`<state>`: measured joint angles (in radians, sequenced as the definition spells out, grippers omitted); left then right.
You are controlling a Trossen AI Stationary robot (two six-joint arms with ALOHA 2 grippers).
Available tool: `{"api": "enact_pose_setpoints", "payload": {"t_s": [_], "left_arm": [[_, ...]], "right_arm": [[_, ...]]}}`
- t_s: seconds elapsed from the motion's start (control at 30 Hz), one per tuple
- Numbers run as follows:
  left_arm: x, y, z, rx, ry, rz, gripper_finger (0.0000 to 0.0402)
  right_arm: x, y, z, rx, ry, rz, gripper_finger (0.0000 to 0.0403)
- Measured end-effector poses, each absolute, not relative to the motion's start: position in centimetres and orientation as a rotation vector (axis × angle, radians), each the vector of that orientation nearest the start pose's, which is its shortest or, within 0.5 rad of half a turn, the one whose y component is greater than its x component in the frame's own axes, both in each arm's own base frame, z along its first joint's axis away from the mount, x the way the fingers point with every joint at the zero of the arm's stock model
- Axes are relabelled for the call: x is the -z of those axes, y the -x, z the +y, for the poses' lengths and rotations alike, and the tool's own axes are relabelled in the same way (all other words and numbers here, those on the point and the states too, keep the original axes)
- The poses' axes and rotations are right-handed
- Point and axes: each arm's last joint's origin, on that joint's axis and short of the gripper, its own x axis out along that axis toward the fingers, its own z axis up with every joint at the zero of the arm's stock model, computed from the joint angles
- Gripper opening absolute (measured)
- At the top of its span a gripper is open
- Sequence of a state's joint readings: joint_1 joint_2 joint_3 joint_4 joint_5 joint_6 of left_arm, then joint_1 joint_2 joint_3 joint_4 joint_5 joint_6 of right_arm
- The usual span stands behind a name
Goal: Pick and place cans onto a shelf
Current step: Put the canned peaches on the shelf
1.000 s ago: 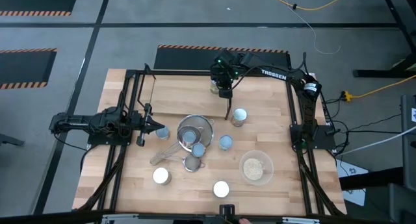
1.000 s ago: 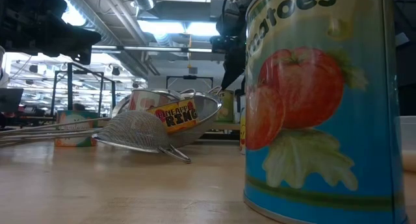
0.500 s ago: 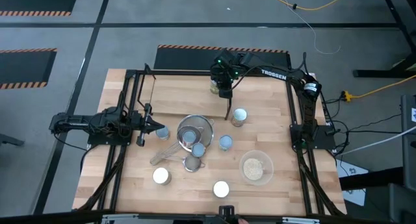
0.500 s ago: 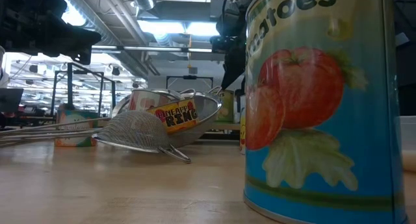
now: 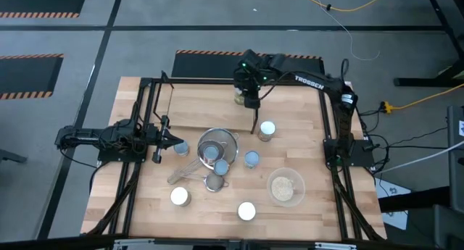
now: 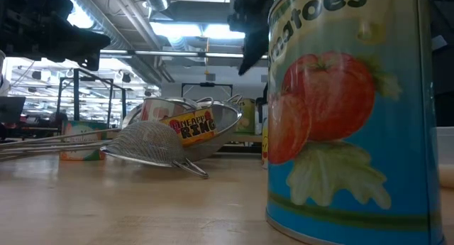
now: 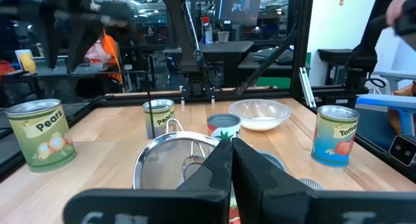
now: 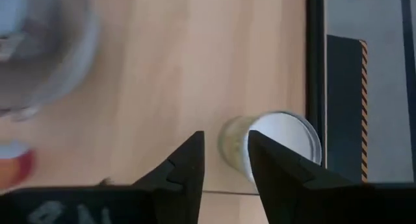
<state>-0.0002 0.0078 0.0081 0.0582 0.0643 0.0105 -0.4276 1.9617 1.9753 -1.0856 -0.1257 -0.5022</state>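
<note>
In the upper middle of the overhead view, the right gripper [image 5: 249,99] hangs with fingers parted and empty just above a white-topped can [image 8: 281,143] on the shelf [image 5: 217,105], while the left gripper [image 5: 165,139] rests closed at centre left.

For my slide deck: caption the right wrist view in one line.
Right gripper, dark fingers parted, above a white-topped cylindrical can standing at the edge of the light wooden board.

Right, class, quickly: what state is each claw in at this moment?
Left claw: shut, holding nothing.
Right claw: open, empty, above the white-topped can by the shelf.
</note>
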Motion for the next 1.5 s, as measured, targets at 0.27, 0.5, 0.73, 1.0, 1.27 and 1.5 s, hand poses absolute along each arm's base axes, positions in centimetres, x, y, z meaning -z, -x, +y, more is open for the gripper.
{"api": "enact_pose_setpoints", "payload": {"t_s": [0.27,0.5,0.73,1.0,1.27,1.5], "left_arm": [[-17.1,-9.7,-0.2,0.064,-0.012,-0.061,0.0000],[-17.2,-9.7,-0.2,0.065,-0.011,-0.061,0.0000],[-17.1,-9.7,-0.2,0.065,-0.008,-0.056,0.0000],[-17.1,-9.7,-0.2,0.070,-0.009,-0.054,0.0000],[-17.1,-9.8,-0.2,0.070,-0.009,-0.053,0.0000],[-17.1,-9.8,-0.2,0.070,-0.009,-0.053,0.0000]], "right_arm": [[-36.9,-36.8,-11.5,-0.077,0.119,1.144,0.0124],[-37.0,-36.2,-6.0,-0.128,0.022,1.312,0.0124],[-36.4,-35.5,-0.7,-0.199,0.061,1.358,0.0124],[-35.6,-30.2,1.5,0.068,0.146,1.412,0.0124],[-32.0,-25.4,1.5,0.101,0.090,1.141,0.0124],[-27.7,-24.8,1.0,0.115,0.055,0.913,0.0124]]}}
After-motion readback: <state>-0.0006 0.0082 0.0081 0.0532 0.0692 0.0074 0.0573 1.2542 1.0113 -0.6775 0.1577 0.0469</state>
